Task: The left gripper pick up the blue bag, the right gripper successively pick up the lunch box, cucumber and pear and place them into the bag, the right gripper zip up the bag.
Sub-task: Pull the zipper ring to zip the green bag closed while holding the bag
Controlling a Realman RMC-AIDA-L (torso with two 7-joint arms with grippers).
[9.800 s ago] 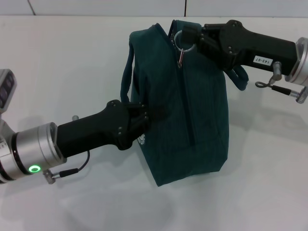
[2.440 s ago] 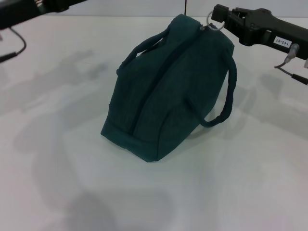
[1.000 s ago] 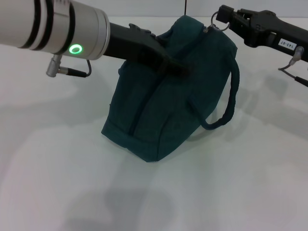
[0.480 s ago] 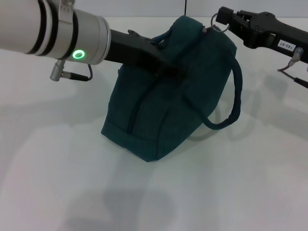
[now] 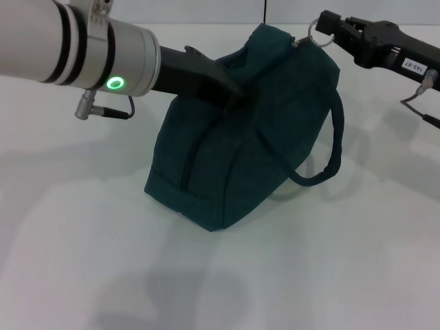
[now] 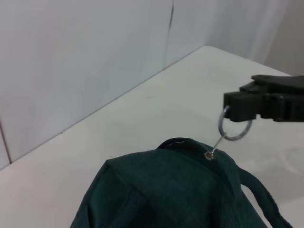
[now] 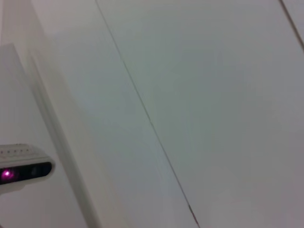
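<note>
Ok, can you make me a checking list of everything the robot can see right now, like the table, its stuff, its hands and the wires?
Surface: white table, bare where visible.
Job's things: blue bag stands zipped shut on the table; one handle hangs loose on the robot's right. Lunch box, cucumber, pear: nothing seen.
Clutter: nothing seen.
Grippers: right gripper shut on the ring zipper pull at the bag's far end; left gripper on the bag's top.
Cables: thin cable at left wrist; another under right arm.
Surroundings: pale wall panels behind table.
</note>
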